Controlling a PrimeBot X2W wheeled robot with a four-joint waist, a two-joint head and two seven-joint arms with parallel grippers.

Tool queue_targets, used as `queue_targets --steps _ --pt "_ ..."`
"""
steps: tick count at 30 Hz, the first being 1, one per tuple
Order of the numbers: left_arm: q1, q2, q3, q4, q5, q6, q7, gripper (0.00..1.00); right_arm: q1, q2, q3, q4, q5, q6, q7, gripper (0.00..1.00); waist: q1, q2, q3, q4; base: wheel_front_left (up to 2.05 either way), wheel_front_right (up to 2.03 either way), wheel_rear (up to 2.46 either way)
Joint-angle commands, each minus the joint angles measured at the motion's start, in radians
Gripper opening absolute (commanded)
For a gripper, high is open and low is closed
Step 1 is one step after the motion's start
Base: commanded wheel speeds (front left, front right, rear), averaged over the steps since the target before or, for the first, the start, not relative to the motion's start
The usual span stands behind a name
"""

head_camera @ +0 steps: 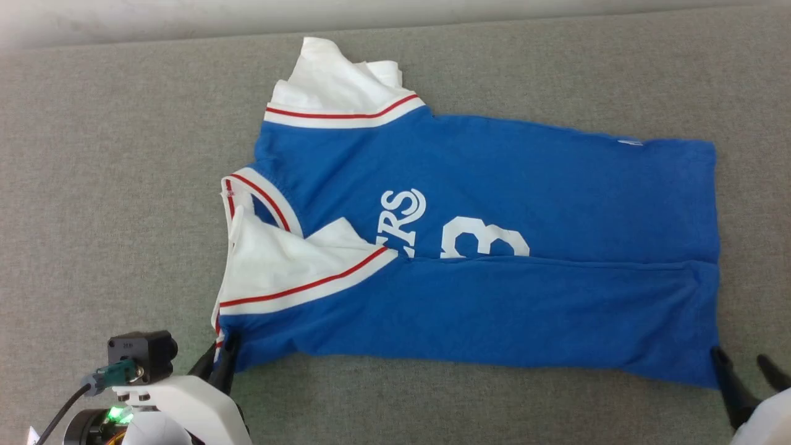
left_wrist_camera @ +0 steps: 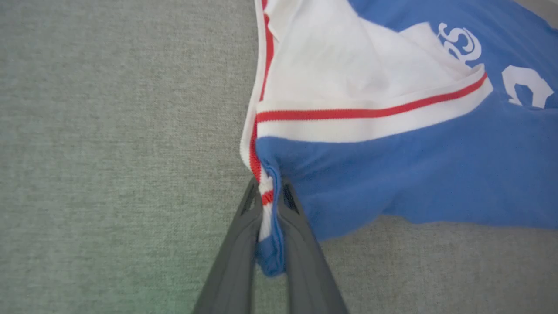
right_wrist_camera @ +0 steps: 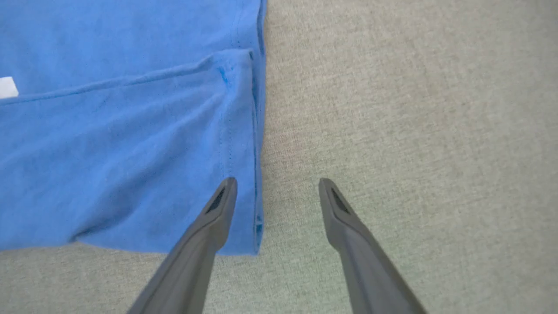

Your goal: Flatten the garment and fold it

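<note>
The garment, a royal-blue jersey with white sleeves and red-and-white trim, lies on the grey cloth surface with its near long side folded over the printed letters and number. My left gripper is shut on the garment's near-left corner; the left wrist view shows the garment with its bunched blue and red-striped edge pinched between the fingers of my left gripper. My right gripper stands open at the near-right hem corner. In the right wrist view my right gripper straddles the hem edge of the garment, one finger over the cloth, the other over bare surface.
The grey fabric-covered table extends all around the jersey, with wide bare room to the left and along the near edge. A pale wall or border runs along the far side.
</note>
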Motion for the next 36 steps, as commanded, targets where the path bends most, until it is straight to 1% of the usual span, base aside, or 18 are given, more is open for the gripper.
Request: queue_targets --steps 1,7,12,13,14,18,22,25,29,30,32,36 --pt "-0.002 -0.003 -0.002 -0.003 0.004 0.009 -0.003 0.00 0.005 0.003 0.007 0.015 0.012 -0.001 0.005 1.00 -0.0001 0.0000 0.001 0.000 0.00 0.00 0.00" --pt "-0.006 -0.004 0.001 -0.006 0.004 0.014 -0.006 0.00 -0.009 0.004 0.064 0.080 0.028 -0.001 0.009 1.00 -0.0001 0.0000 0.006 0.001 0.00 0.00 0.00" --pt "-0.013 -0.007 0.001 -0.005 0.003 0.015 -0.011 0.00 -0.031 0.004 0.098 0.120 -0.008 -0.001 0.016 1.00 -0.0001 0.0000 0.016 0.006 0.00 0.00 0.00" --pt "-0.015 -0.009 0.000 -0.005 0.002 0.014 -0.013 0.00 -0.034 0.004 0.101 0.124 -0.011 -0.001 0.023 0.46 -0.0001 0.0000 0.018 0.009 0.00 0.00 0.00" --pt "-0.018 -0.010 -0.001 -0.004 0.002 0.013 -0.015 0.00 -0.038 0.004 0.100 0.125 -0.011 -0.001 0.026 0.00 -0.0001 0.0000 0.020 0.011 0.00 0.00 0.00" --pt "-0.025 -0.017 0.002 -0.002 -0.003 0.012 -0.024 0.00 -0.048 -0.001 0.097 0.100 0.000 -0.001 0.042 0.00 -0.0001 0.0000 0.028 0.017 0.00 0.00 0.00" --pt "-0.024 -0.023 0.008 -0.009 -0.022 0.002 -0.034 0.00 -0.049 -0.024 0.080 0.046 0.008 -0.001 0.053 0.00 -0.0001 0.0000 0.023 0.021 0.00 0.00 0.00" --pt "-0.016 -0.037 0.017 -0.027 -0.058 -0.013 -0.042 0.00 -0.047 -0.046 0.060 0.000 0.020 -0.001 0.071 0.00 -0.0001 0.0000 0.007 0.022 0.00 0.00 0.00" --pt "0.011 -0.054 0.033 -0.075 -0.129 -0.041 -0.043 0.00 -0.041 -0.063 0.025 -0.067 0.035 -0.001 0.107 0.00 -0.0001 0.0000 -0.019 0.023 0.00 0.00 0.00" --pt "0.022 -0.048 0.028 -0.090 -0.148 -0.061 -0.033 0.00 -0.037 -0.065 0.016 -0.078 0.040 -0.001 0.117 0.00 -0.0001 0.0000 -0.026 0.025 0.00 0.00 0.00" --pt "0.056 -0.039 0.025 -0.109 -0.193 -0.078 -0.001 0.00 -0.027 -0.068 0.001 -0.093 0.049 -0.001 0.136 0.00 -0.0001 0.0000 -0.038 0.029 0.00 0.00 0.00" --pt "0.135 -0.021 0.052 -0.125 -0.240 -0.063 0.028 0.00 0.013 -0.062 -0.025 -0.100 0.058 -0.001 0.182 0.00 -0.0001 0.0000 -0.058 0.036 0.00 0.00 0.00"
